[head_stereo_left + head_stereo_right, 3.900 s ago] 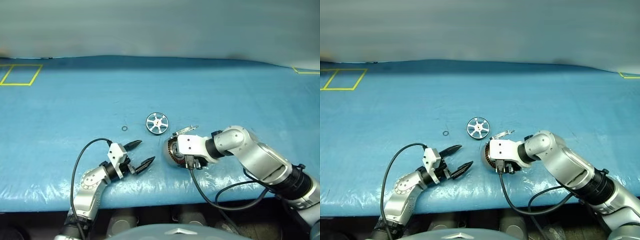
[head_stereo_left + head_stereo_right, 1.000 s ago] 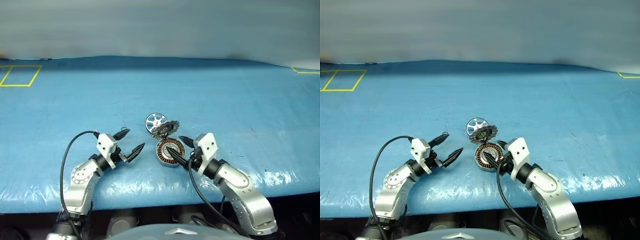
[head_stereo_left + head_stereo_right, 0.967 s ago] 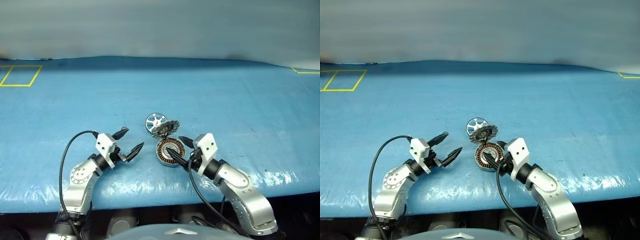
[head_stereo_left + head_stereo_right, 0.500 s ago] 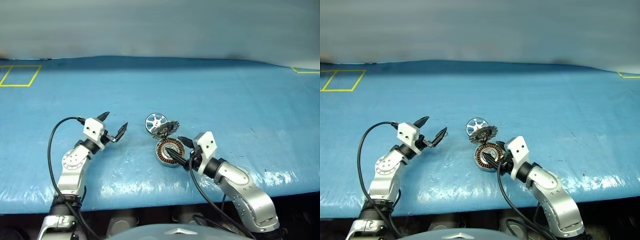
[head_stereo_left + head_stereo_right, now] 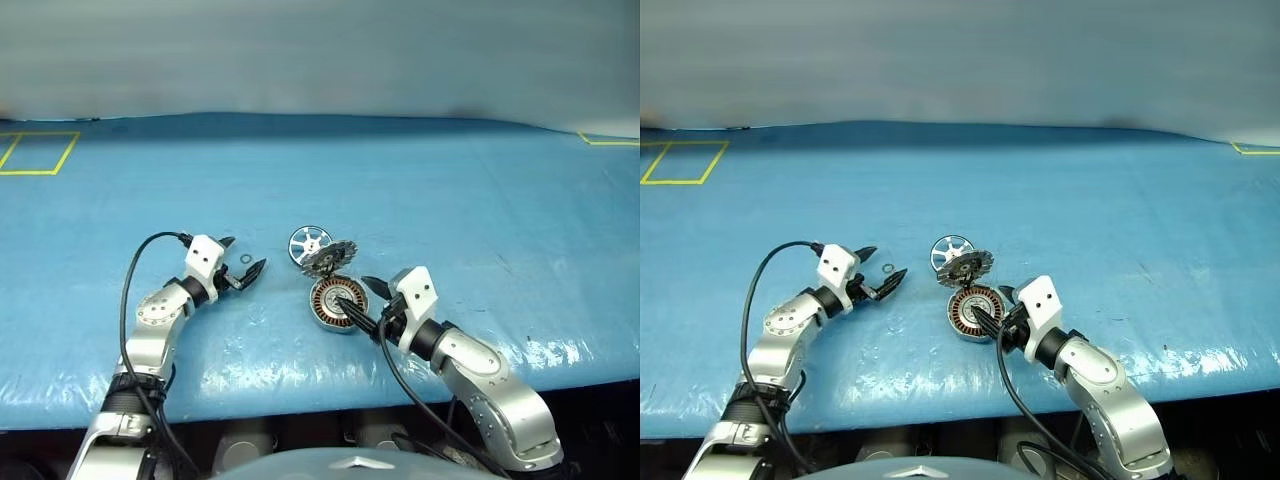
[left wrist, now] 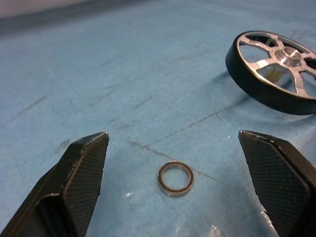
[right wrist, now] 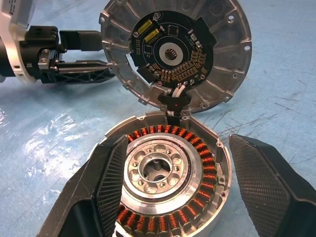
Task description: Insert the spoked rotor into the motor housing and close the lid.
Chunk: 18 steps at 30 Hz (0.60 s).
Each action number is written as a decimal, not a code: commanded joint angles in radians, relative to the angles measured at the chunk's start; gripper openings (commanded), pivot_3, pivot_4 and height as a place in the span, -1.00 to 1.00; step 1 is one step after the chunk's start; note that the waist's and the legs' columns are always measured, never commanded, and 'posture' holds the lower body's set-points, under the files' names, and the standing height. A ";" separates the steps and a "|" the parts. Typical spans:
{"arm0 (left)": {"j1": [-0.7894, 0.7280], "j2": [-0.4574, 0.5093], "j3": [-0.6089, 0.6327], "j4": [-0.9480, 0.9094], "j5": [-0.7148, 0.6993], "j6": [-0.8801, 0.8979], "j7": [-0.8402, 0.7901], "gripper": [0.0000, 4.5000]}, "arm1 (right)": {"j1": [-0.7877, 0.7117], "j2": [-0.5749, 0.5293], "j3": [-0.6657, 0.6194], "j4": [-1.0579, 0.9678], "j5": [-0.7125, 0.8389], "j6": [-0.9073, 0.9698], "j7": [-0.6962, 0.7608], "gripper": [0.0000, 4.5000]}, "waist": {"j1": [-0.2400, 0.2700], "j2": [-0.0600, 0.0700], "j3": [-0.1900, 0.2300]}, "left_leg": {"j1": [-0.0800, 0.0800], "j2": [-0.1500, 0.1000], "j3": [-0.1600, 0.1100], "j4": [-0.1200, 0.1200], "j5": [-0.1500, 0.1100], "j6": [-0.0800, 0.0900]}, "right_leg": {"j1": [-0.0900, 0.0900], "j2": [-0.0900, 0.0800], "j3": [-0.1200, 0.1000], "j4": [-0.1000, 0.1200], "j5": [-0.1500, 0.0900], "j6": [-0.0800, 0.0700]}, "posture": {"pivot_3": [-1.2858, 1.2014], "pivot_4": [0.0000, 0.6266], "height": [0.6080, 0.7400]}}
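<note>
Open blue table (image 5: 470, 190) all round. Between left gripper (image 5: 243, 262) and rotor (image 5: 309, 242): only a small ring (image 6: 176, 178). Raised lid (image 5: 330, 259) blocks rotor's near side, above housing (image 5: 336, 302).

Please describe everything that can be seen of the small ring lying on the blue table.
The small ring is a thin, plain circular band, metallic grey with a darker inner face. It lies flat on the blue table, alone, between the open fingers of the left end effector, which do not touch it. The spoked rotor sits beyond it.
</note>
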 commanded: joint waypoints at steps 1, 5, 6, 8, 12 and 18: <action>0.007 -0.003 -0.003 0.020 0.028 -0.005 0.033 1.00 | 0.009 -0.008 0.005 -0.048 -0.003 -0.005 -0.011 0.52 | 0.001 0.000 0.000 | 0.000 0.000 0.000 0.000 0.000 0.000 | 0.000 0.000 0.000 0.000 0.000 0.000 | 0.03 -0.52 1.00; 0.008 -0.010 0.007 0.020 0.015 0.006 0.042 1.00 | 0.011 -0.013 0.001 -0.051 -0.001 -0.003 -0.012 0.52 | 0.001 0.000 0.000 | 0.001 0.000 0.000 0.001 0.000 0.000 | 0.001 0.000 0.000 0.000 0.000 0.000 | 0.03 -0.52 1.00; 0.008 -0.009 0.002 0.019 0.013 0.009 0.034 1.00 | 0.010 -0.014 0.003 -0.049 -0.002 -0.004 -0.012 0.52 | 0.001 0.000 0.000 | 0.001 0.000 0.000 0.001 0.000 0.000 | 0.001 0.000 0.000 0.000 0.000 0.000 | 0.03 -0.52 1.00; 0.007 -0.012 -0.006 0.022 0.015 0.017 0.028 1.00 | 0.006 -0.018 0.011 -0.043 -0.011 -0.005 -0.013 0.52 | 0.001 0.000 -0.001 | 0.001 0.000 0.000 0.001 0.000 0.000 | 0.001 0.000 0.000 0.000 0.000 0.001 | 0.03 -0.52 1.00; 0.005 -0.024 -0.004 0.032 0.000 0.042 0.018 1.00 | 0.002 -0.012 0.014 -0.044 -0.005 -0.007 -0.014 0.52 | 0.002 0.000 -0.001 | 0.001 0.000 0.000 0.001 0.000 0.000 | 0.001 0.000 0.000 0.000 0.000 0.000 | 0.03 -0.52 1.00; 0.004 -0.033 -0.004 0.043 0.003 0.037 0.014 1.00 | 0.026 -0.036 0.004 -0.069 0.041 0.003 0.030 0.52 | 0.003 0.001 -0.002 | 0.002 0.000 0.000 0.001 0.000 0.000 | 0.002 0.000 0.000 0.000 0.000 0.000 | 0.03 -0.52 1.00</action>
